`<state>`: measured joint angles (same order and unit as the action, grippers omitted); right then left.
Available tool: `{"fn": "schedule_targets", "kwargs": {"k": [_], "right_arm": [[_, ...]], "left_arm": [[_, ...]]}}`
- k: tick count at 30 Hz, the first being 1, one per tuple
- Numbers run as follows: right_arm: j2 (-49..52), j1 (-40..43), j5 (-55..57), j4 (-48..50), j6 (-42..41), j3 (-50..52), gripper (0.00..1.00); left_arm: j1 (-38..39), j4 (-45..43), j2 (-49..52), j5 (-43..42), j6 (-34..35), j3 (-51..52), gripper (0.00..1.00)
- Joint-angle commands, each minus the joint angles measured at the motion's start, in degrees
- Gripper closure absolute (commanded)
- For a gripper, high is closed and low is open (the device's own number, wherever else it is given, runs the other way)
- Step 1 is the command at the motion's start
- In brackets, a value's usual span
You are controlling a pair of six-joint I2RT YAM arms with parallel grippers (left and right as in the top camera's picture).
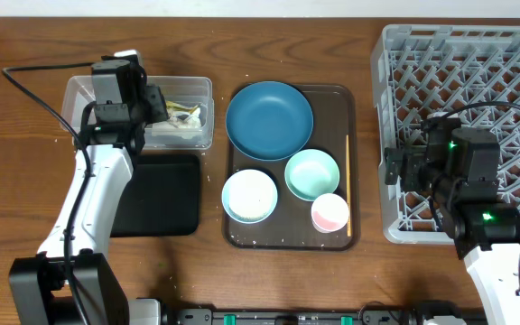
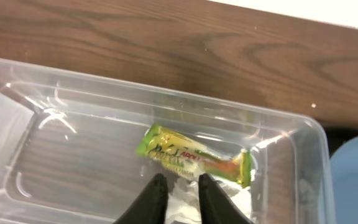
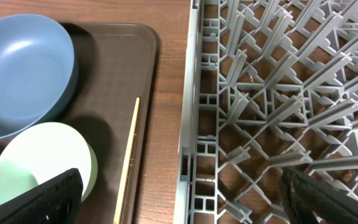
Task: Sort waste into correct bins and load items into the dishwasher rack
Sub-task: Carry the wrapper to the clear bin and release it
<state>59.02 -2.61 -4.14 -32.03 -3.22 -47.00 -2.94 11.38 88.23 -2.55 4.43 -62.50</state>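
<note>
This looks like a robotics lab staged as a canteen dish-clearing station. A left arm (image 1: 93, 199) and a right arm (image 1: 504, 271), both white and black, stand at the near edge of a plain wood-grain table (image 1: 25, 45), and a loose black cable (image 1: 43, 67) loops over the wood. Catering ware is laid out in a row on the table: a grey dishwasher rack (image 1: 395, 54), a brown serving tray (image 1: 337, 108) holding a dark blue bowl (image 1: 269, 119), a mint-green bowl (image 1: 311, 173) and a white bowl (image 1: 249, 195), plus a clear tub (image 1: 201, 86) and a black tray (image 1: 165, 194).
</note>
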Motion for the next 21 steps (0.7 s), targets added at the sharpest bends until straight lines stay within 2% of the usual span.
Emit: {"fn": "schedule_targets", "kwargs": {"k": [1, 5, 8, 13, 21], "right_arm": [[0.26, -0.42, -0.20, 0.07, 0.09, -1.20, 0.01], [0.26, -0.42, -0.20, 0.07, 0.09, -1.20, 0.01], [0.26, -0.42, -0.20, 0.07, 0.09, -1.20, 0.01], [0.26, -0.42, -0.20, 0.07, 0.09, -1.20, 0.01], [0.28, -0.42, -0.20, 0.11, 0.07, -1.20, 0.01]], "left_arm": [[-0.13, 0.48, -0.57, 0.31, 0.39, -0.63, 0.62], [-0.13, 1.51, -0.57, -1.90, 0.39, -0.63, 0.38], [-0.13, 2.10, -0.59, -4.15, 0.39, -0.63, 0.26], [0.13, 3.30, -1.38, -7.45, 0.44, -0.63, 0.21], [2.32, 10.51, -4.55, -9.09, 0.39, -0.63, 0.20]]}}
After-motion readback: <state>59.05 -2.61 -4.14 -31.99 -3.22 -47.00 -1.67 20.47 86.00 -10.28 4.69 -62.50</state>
